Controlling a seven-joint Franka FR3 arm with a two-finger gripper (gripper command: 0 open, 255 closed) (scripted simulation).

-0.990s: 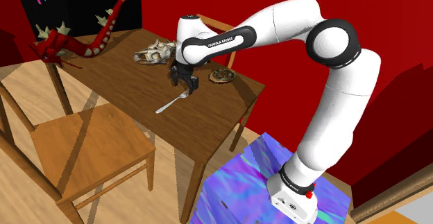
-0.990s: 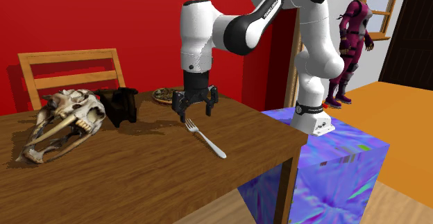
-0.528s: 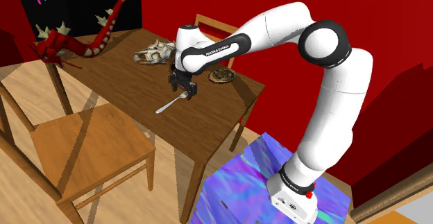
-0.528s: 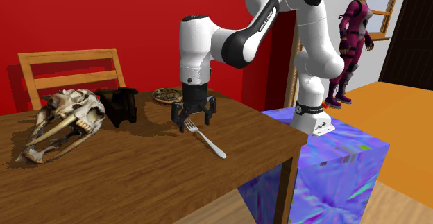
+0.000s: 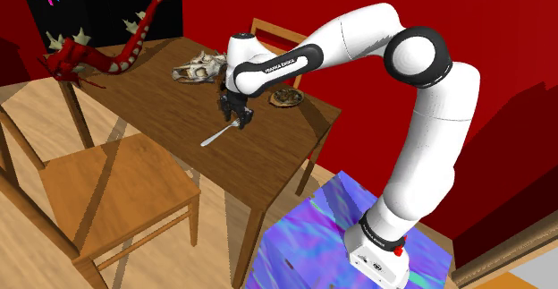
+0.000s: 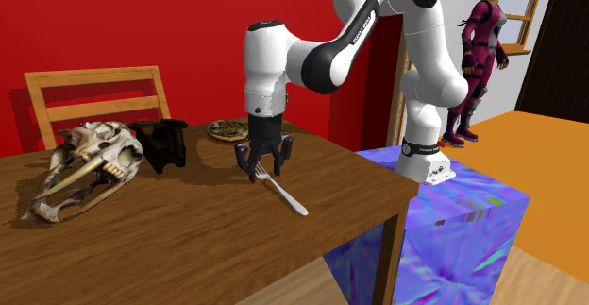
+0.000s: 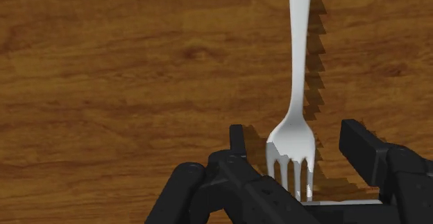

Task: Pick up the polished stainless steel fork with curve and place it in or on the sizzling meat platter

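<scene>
The silver fork [image 7: 298,84] lies flat on the brown wood table [image 7: 118,77]. Its prongs sit between the gripper [image 7: 298,139]'s two black fingers [image 7: 361,143], which stand apart.

Between the jaws lies the fork [image 7: 298,84]: smooth, pale silvery metal with a soft, even sheen. The table [image 7: 104,84] beneath the jaws is brown wood with clear grain, satin rather than glossy. The gripper [image 7: 295,146] is matt black all over.
</scene>
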